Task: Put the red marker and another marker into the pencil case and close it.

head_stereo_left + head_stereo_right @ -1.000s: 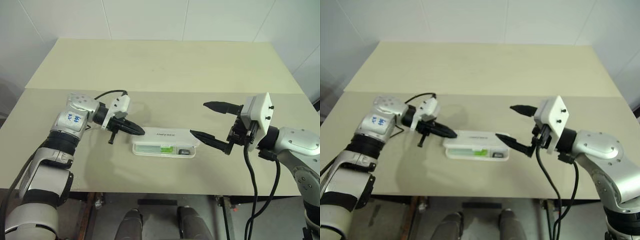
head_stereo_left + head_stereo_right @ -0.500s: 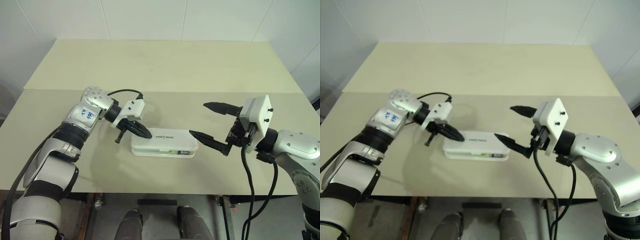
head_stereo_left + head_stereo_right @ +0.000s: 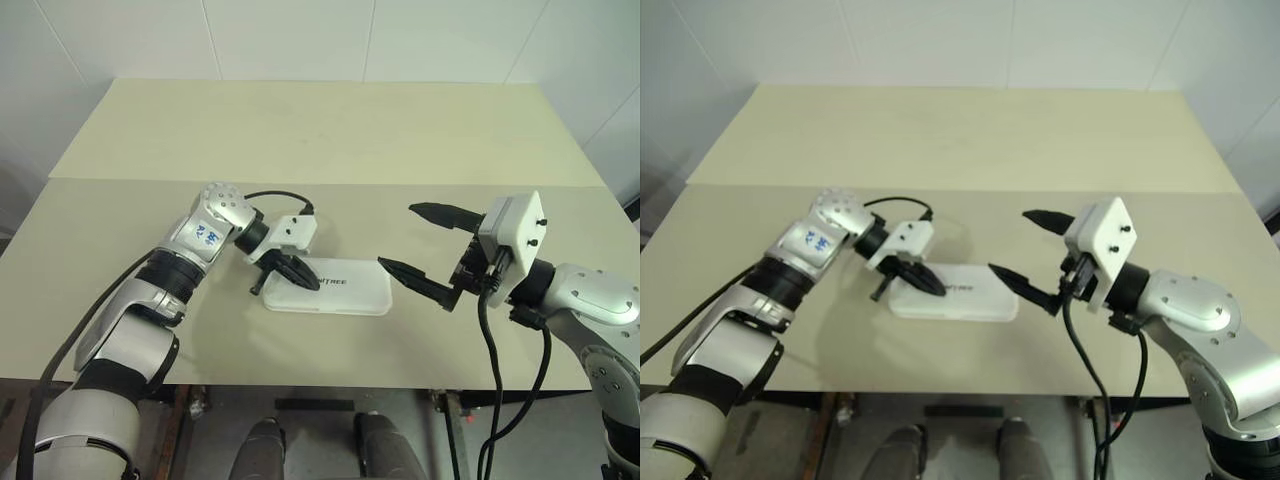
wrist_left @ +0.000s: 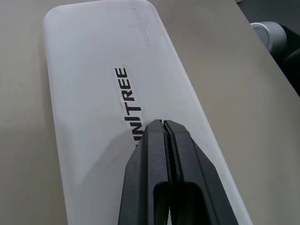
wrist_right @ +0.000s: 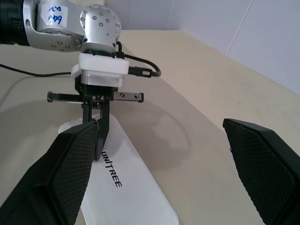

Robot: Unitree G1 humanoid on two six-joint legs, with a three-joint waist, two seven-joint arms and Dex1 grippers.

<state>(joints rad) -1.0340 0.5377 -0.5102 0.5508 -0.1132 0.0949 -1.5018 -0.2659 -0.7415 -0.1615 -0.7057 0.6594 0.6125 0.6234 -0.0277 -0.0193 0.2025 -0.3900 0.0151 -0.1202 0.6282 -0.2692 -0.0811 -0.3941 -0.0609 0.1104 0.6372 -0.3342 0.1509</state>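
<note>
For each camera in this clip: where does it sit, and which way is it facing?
Left and right eye: on the head, looking down at the table, both arms.
Left wrist: looks along the shut left end effector onto the pencil case.
Right wrist: between the open right end effector fingers, facing the left arm.
Shared: all show the closed case.

Count at this moment: 1 pencil case point(image 3: 330, 292), white, lid down, w/ 1 strip of dark lettering on top. 1 worktop point(image 3: 320, 140) under it. 2 end effectors: left end effector point(image 3: 300, 277) and right end effector point(image 3: 428, 246), 2 black fingers each, so 4 fingers total. 2 arms, 1 per side. 1 black cable looping at the left wrist, 2 hanging off the right wrist. No. of markers visible: 0.
</note>
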